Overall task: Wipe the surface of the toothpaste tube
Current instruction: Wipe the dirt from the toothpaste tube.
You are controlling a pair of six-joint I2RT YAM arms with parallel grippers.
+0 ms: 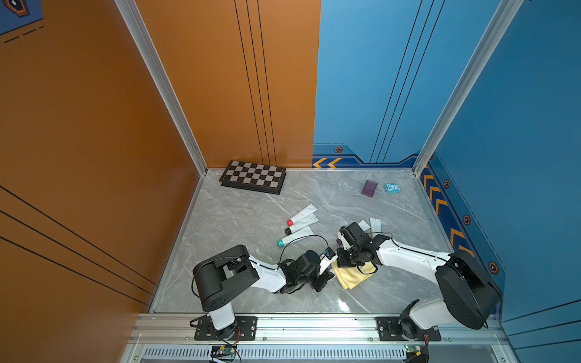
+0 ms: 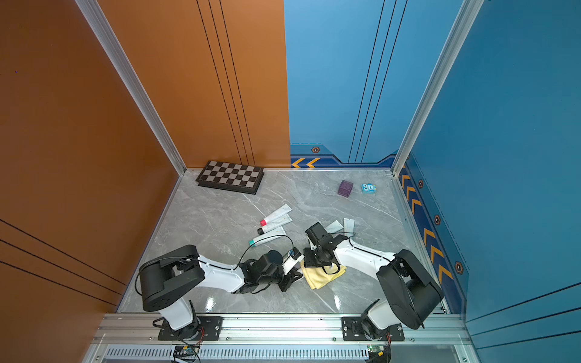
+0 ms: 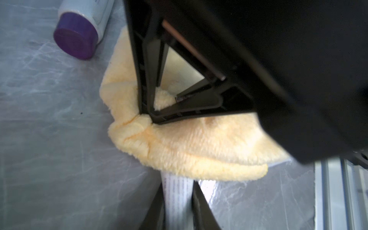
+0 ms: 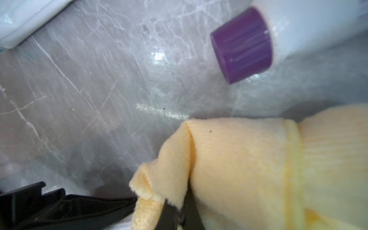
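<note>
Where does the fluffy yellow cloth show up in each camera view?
In a top view: fluffy yellow cloth on the grey marble table, front middle.
In a top view: same spot.
Left wrist view: mid-frame, over the white toothpaste tube.
Right wrist view: foreground.
Shared landmark: purple round cap, beside it in both wrist views.

Fluffy yellow cloth (image 3: 199, 155), smooth white printed toothpaste tube (image 3: 177, 196), glossy purple plastic cap (image 4: 242, 45), polished grey marble-look worktop (image 1: 248, 213), brushed metal rail (image 1: 314, 327)
</note>
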